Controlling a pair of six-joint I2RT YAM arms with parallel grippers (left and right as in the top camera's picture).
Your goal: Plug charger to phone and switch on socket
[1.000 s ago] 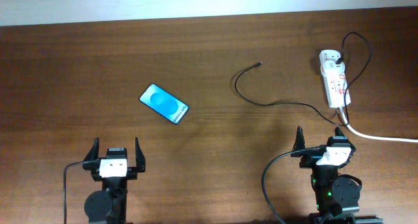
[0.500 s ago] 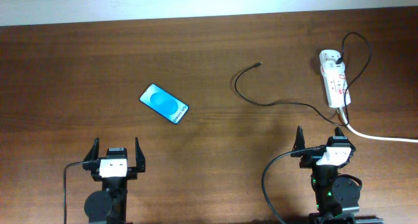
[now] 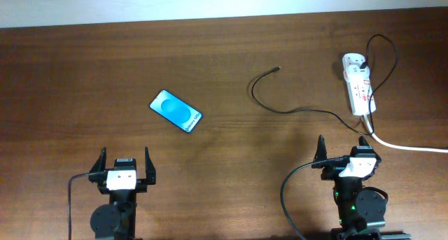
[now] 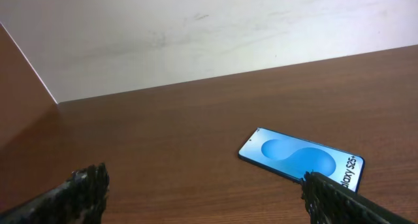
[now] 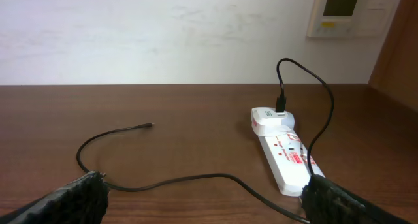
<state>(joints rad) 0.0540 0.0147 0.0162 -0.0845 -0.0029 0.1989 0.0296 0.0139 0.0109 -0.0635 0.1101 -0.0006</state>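
Observation:
The phone (image 3: 176, 110) lies flat on the table left of centre, blue screen up; it also shows in the left wrist view (image 4: 302, 159). The charger, a thin black cable (image 3: 294, 110), curls from its free plug tip (image 3: 278, 68) to the white socket strip (image 3: 358, 84) at the right; both show in the right wrist view, cable (image 5: 196, 179) and socket (image 5: 282, 151). My left gripper (image 3: 125, 167) is open and empty near the front edge, below the phone. My right gripper (image 3: 346, 154) is open and empty, in front of the socket.
A thicker white cable (image 3: 409, 147) runs from the socket off the right edge. A white wall (image 5: 163, 34) backs the table, with a wall panel (image 5: 343, 12) at the upper right.

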